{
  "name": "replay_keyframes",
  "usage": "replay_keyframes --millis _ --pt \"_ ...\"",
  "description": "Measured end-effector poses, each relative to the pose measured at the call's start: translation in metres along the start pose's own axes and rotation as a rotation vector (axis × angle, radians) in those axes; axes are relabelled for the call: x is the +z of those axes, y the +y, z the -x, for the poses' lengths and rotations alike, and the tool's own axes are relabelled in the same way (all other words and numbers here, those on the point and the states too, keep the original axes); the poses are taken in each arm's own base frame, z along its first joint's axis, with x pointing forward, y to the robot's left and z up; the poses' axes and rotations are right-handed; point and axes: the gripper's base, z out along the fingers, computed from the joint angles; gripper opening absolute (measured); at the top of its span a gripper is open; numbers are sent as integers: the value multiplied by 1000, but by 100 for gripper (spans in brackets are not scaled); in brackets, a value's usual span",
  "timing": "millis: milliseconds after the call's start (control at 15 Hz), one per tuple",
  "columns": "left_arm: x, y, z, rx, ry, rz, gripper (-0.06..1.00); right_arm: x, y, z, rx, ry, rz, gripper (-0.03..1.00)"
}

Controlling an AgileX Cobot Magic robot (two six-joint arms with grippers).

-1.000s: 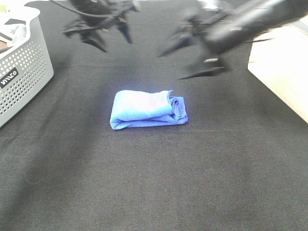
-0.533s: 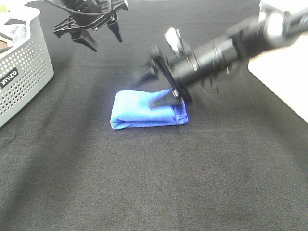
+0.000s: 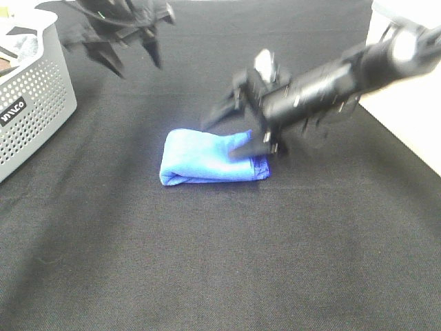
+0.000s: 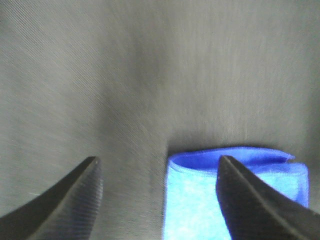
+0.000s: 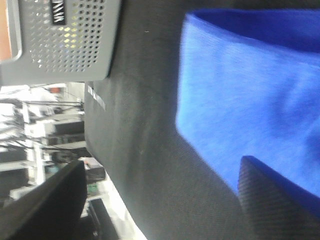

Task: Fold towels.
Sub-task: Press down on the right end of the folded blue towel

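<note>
the folded blue towel (image 3: 212,157) sits mid-table on the black cloth (image 3: 207,262), long axis running left-right. right gripper (image 3: 238,127) is right at its right end, jaws wide apart, empty. left gripper (image 3: 114,45) hangs well behind, also spread.

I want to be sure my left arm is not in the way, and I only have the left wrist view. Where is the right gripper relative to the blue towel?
Observer: The right gripper is at the right end of the folded towel, with one finger low over the towel's top surface.
Operator: Is it gripping the cloth?
Observer: No. The right wrist view shows its jaws wide open, with the towel lying between them, not pinched.
Operator: And where does my left gripper sit in the scene?
Observer: The left gripper hangs open at the far left, apart from the towel and near a grey perforated basket.
</note>
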Motion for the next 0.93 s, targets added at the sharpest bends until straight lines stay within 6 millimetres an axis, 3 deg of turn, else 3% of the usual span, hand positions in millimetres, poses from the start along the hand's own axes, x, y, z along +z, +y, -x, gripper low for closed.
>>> replay_keyframes --millis 200,400,467,533,600,667,733,800,933 --pt "-66 -5 5 112 -132 1 63 -39 47 -8 -132 5 -107 78" --pt "-127 -10 0 174 -241 -26 63 -76 77 -21 -191 -1 -295 78" --pt "-127 -10 0 174 -241 -26 63 -76 77 -21 -191 -1 -295 78" --pt "-144 -9 -6 187 -258 -29 63 -90 86 -26 -216 -8 -369 78" --pt "-160 -7 -16 197 -262 -28 63 -105 96 -33 -240 -11 -432 78" --pt "-185 3 -44 204 -240 -13 63 -138 122 -52 -292 -48 -558 78" --pt "-185 3 -44 204 -240 -13 63 -138 122 -52 -292 -48 -558 78" --pt "-206 15 -80 204 -210 -1 63 -167 143 -72 -318 -84 -654 78" --pt "-241 31 -126 207 -230 -3 63 -196 168 -96 -359 -176 -701 78"
